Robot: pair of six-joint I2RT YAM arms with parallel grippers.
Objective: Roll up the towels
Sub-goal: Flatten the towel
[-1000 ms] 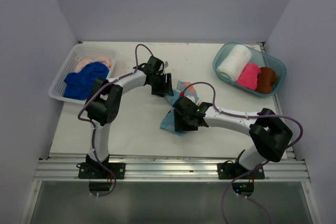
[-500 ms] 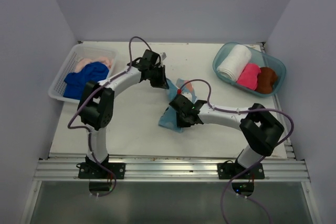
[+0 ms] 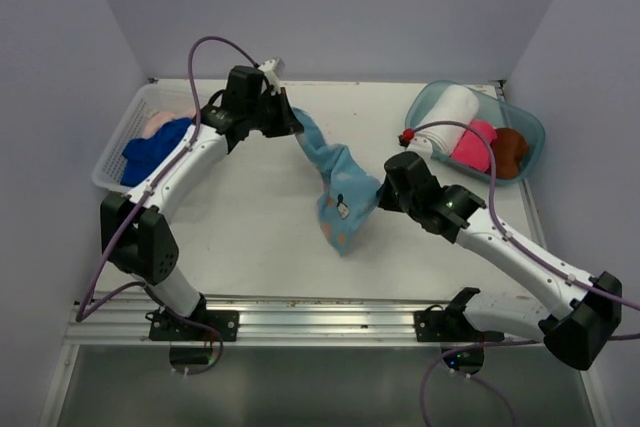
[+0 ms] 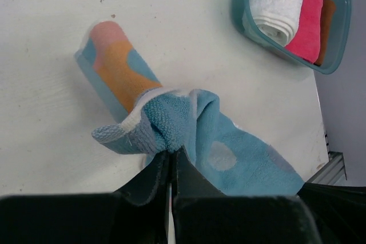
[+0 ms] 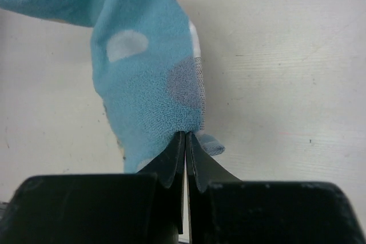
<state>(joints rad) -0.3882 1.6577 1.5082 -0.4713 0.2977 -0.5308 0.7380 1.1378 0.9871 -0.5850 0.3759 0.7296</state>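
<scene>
From above, the light blue towel (image 3: 335, 182) hangs stretched between the left gripper (image 3: 290, 119) and right gripper (image 3: 383, 191), its lower end perhaps brushing the table (image 3: 250, 237). Only the wrist views show each pair of jaws pressed tight on a bunched towel edge.

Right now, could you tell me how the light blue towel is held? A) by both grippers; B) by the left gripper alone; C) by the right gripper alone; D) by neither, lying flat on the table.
A: the left gripper and the right gripper are each shut on an edge of the light blue towel, which hangs stretched between them.
</scene>
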